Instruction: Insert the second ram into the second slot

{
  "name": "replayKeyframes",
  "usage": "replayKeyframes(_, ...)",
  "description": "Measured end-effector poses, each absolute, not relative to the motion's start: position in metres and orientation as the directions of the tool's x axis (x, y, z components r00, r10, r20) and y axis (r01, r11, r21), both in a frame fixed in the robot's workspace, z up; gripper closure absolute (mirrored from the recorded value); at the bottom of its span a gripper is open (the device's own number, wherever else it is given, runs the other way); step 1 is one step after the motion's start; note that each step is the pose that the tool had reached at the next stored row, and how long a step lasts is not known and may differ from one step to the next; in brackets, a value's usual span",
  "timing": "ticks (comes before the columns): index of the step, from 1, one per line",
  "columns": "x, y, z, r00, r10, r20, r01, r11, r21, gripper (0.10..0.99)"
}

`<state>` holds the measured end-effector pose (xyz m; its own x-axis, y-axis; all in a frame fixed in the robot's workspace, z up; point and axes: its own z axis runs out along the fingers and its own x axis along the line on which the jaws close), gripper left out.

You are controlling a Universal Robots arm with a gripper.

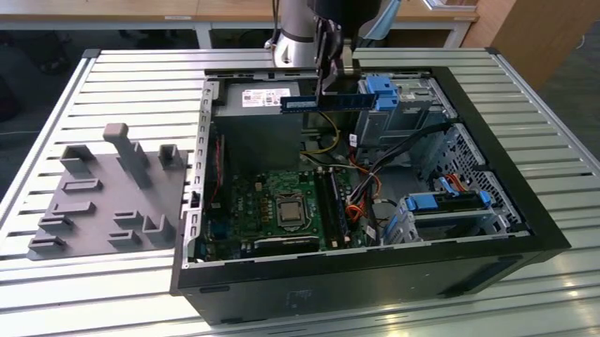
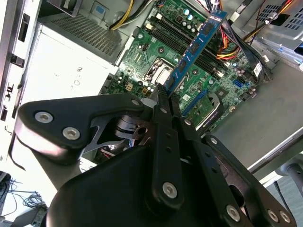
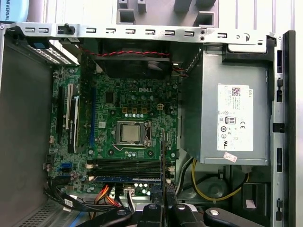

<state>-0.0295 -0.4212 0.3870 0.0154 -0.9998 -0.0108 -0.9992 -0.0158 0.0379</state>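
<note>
Above power supply (image 1: 246, 107) and cables (image 1: 330, 137), hand (image 1: 328, 90) pinches second ram (image 1: 302, 104)

Slatted metal table (image 1: 140, 77); wooden desk (image 1: 112, 7) behind; wooden cabinet (image 1: 544, 28).

Two sticks are counted, the second ram (image 1: 302, 104) and a seated ram (image 3: 127, 178); one motherboard (image 3: 128, 106); one power supply (image 3: 232, 123).

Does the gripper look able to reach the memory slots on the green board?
Probably yes: the case is open, the gripper holds the second ram above it, and no cable seems to cross the slots.
</note>
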Motion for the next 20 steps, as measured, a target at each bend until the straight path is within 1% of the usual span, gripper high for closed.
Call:
replayKeyframes(7,-0.0295,-0.4212,0.3869,-0.020,-1.000,-0.011,-0.999,0.019,0.038,0.949)
replayKeyframes(20,-0.0295,-0.4212,0.3867,-0.124,-0.992,-0.011,-0.992,0.124,0.038,0.949)
